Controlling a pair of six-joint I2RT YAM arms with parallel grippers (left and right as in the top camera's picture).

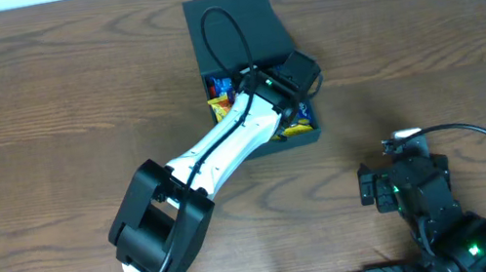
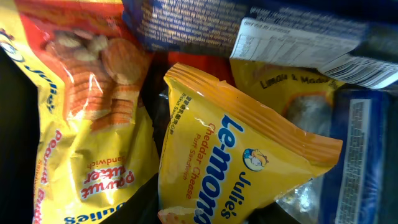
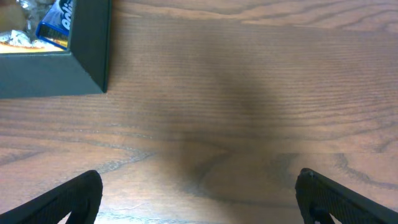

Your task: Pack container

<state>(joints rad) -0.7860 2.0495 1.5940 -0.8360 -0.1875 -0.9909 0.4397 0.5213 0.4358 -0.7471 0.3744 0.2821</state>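
A: Where is our box (image 1: 295,140)?

B: It sits on the table (image 1: 41,110), about in the middle. Its lid (image 1: 260,14) lies folded back behind it.

A: And our hands?

B: Our left gripper (image 1: 294,83) is down inside the box, right over the snacks. It is partly open. Our right gripper (image 3: 199,196) hangs over bare wood near the front right corner. It is spread wide and holds nothing.

A: What is in there?

B: We see a yellow cheese bag (image 2: 236,162), a peanut butter bag (image 2: 87,124) and a blue bag (image 2: 186,25), all jumbled together.

A: What could go wrong?

B: We think a bag could catch on us and fall out when we pull up. Our wire (image 1: 220,8) loops over the lid and could tug it. And nothing holds the box, so a hard push may slide it toward the far edge.
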